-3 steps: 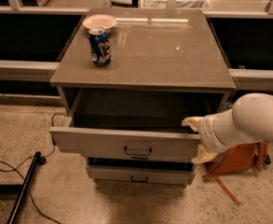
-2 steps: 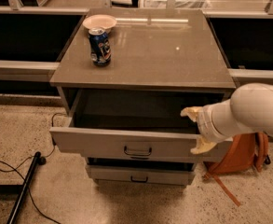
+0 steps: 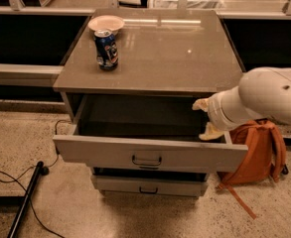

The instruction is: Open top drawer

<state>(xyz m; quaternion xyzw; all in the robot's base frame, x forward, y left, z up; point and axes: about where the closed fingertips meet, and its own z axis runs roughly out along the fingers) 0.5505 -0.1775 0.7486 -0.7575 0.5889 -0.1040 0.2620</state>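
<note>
Already the top drawer [image 3: 105, 151] sits pulled out near, under the tabletop [image 3: 184, 58]; the gripper [image 3: 205, 118], fingers spread, hangs at its right wall. Swing right carelessly and you'd knock that wall, skewing the drawer or shoving it shut.

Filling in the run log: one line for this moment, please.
top drawer: open | gripper: open, at drawer's right side | can: on cabinet top
</note>
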